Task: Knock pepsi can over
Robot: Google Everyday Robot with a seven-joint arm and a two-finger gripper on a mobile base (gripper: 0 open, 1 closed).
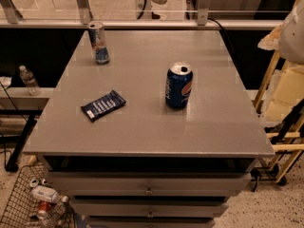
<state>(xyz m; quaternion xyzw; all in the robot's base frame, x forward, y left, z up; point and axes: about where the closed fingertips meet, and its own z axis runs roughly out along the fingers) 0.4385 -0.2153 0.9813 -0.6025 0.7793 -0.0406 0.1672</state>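
The pepsi can (179, 86) stands upright on the grey table (142, 127), a little right of the middle. It is dark blue with white lettering, a red-white-blue logo and a silver top. My gripper is partly in view: its white rounded part (292, 32) shows at the right edge, above and to the right of the table, well apart from the can.
A taller, slimmer silver-and-blue can (98, 42) stands at the table's far left. A dark blue snack packet (103, 105) lies flat at the left front. Drawers (148, 189) are below the table top. A wire basket (35, 205) with bottles sits on the floor at left, wooden frames (280, 103) at right.
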